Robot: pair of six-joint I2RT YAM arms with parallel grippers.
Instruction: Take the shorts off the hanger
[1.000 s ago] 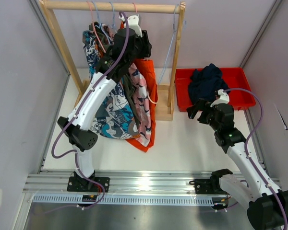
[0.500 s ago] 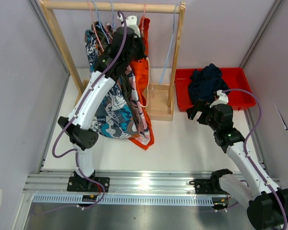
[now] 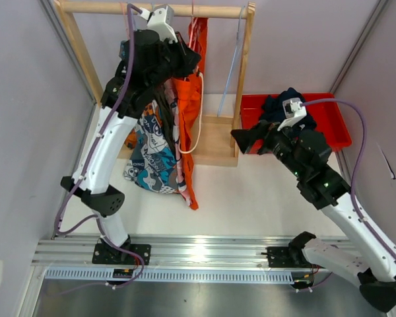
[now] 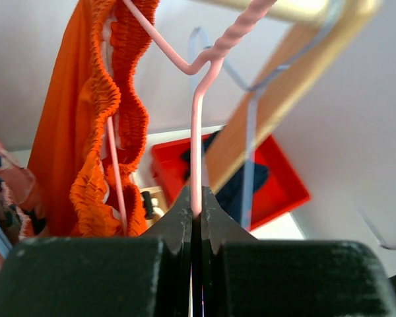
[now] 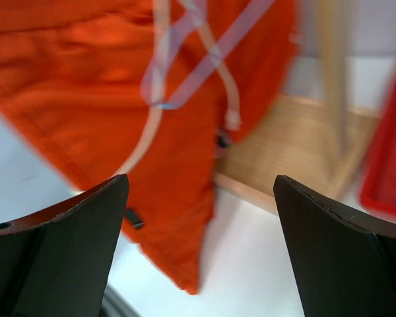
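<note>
Left wrist view: orange shorts (image 4: 72, 132) hang bunched on the pink hanger (image 4: 197, 152), up by the rail (image 3: 152, 9). Left gripper (image 4: 197, 210) is pinched tight on the hanger wire. Right gripper (image 5: 198, 211) is spread wide, facing the orange cloth, not touching. Looks like the hold-and-strip step; next, the right must clamp the fabric and pull it free.

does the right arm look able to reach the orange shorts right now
Probably yes: the right pincer is open and faces the orange shorts. A blue hanger hangs in front of their upper part and the rack's upright stands beside the path, so the lower part looks freest.
</note>
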